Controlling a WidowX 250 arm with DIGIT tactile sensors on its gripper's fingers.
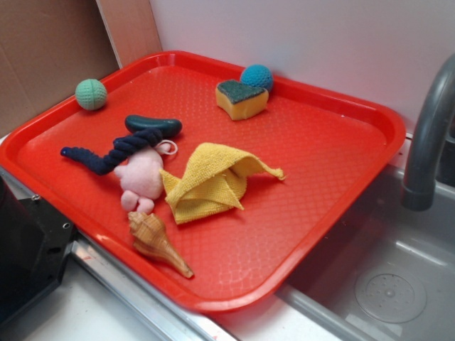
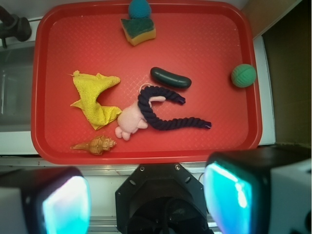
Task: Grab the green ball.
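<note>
Approach step: hand (image 2: pixel 146 200) spread and empty, well short of the tray (image 2: pixel 146 155); next, reach the green ball (image 2: pixel 243 75) at its rim

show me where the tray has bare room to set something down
The widest bare patch lies between the yellow cloth, the sponge and the tray rim nearest the faucet. The stretch between the green ball and sponge is also free. Rope, plush and shell crowd the middle.

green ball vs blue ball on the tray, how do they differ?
Colour: the green ball is pale mint, the blue ball darker teal-blue. Place: the green ball sits alone on the red tray's rim; the blue ball is at the far edge, against the sponge. Both are small, round and knitted.
</note>
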